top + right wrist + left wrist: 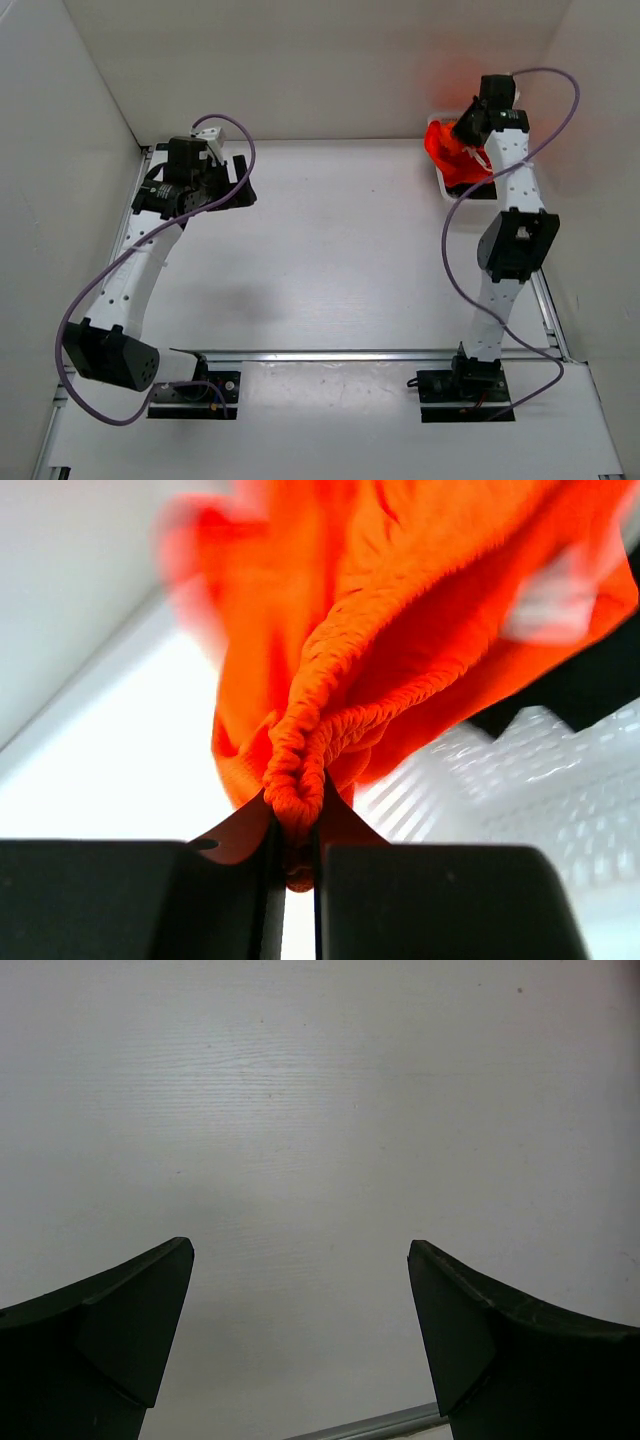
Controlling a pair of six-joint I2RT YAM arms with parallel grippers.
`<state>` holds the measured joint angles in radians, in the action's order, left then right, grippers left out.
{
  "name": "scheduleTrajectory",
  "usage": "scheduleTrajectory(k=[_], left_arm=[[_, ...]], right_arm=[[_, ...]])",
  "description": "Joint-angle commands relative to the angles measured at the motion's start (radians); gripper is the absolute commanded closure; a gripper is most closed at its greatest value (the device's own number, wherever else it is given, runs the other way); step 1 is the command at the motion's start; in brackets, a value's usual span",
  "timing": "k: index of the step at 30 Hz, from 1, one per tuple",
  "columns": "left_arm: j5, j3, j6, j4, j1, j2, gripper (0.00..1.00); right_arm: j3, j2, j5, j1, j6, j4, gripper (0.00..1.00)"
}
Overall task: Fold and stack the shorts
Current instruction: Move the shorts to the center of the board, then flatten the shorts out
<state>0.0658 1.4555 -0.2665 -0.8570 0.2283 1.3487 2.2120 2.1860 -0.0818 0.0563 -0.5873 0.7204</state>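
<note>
The bright orange-red shorts [447, 152] hang bunched at the back right, over a white basket [445, 185]. My right gripper [466, 128] is shut on their gathered elastic waistband [305, 765], which is pinched between its fingers [400, 900] while the fabric [400, 580] drapes away from it. A white drawstring [482, 157] shows beside the arm. My left gripper [232, 178] is open and empty at the back left, over bare table; its fingers [120, 1330] are spread wide in the left wrist view.
White walls close in the table at the back and both sides. The white ribbed basket [540, 770] lies under the shorts. A metal rail [330, 355] runs across the table near the arm bases.
</note>
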Motion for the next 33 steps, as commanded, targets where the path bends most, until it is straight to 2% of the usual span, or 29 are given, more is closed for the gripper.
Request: scheduleTrajectory(k=[1,5,8,13,15,17,18,22,23,26,29,33], left_arm=[[0.01,0.019,-0.057,-0.005,-0.001,-0.077,0.0],[0.086,0.02,-0.094,-0.043,-0.053,-0.086,0.0],[0.163,0.043,-0.106,-0.063,-0.087,-0.095,0.0],[0.163,0.074,-0.129,-0.106,-0.087,-0.128,0.0],[0.196,0.053,-0.14,-0.117,-0.087,-0.144,0.0],[0.206,-0.007,-0.14,-0.117,-0.087,-0.158,0.0],[0.206,-0.032,-0.152,-0.117,-0.077,-0.167,0.0],[0.233,-0.18,-0.201,-0.102,-0.021,-0.168,0.02],[0.244,-0.231,-0.212,-0.093,-0.012,-0.168,0.02],[0.227,-0.257,-0.212,-0.082,0.011,-0.146,0.07],[0.227,-0.277,-0.212,-0.091,0.064,-0.146,0.13],[0.191,-0.433,-0.336,-0.091,0.173,-0.157,0.13]], right_arm=[[0.023,-0.39,0.002,-0.143,0.135,-0.076,1.0],[-0.018,-0.572,0.077,-0.275,0.165,-0.067,1.0],[-0.112,-0.702,0.091,-0.381,0.149,-0.067,1.0],[-0.499,-0.969,0.082,-0.521,0.067,-0.171,1.0],[-0.716,-1.061,-0.008,-0.574,0.022,-0.171,1.0],[-0.866,-1.112,-0.048,-0.593,-0.014,-0.171,1.0],[-1.003,-1.144,-0.067,-0.593,-0.031,-0.182,1.0],[-1.184,-1.111,-0.122,-0.564,-0.068,-0.194,1.0],[-1.184,-1.07,-0.122,-0.537,-0.068,-0.194,1.0],[-1.138,-0.973,-0.128,-0.526,-0.033,-0.194,1.0],[-1.022,-0.864,-0.167,-0.513,0.01,-0.161,1.0],[-0.881,-0.74,-0.158,-0.464,0.03,-0.095,1.0]])
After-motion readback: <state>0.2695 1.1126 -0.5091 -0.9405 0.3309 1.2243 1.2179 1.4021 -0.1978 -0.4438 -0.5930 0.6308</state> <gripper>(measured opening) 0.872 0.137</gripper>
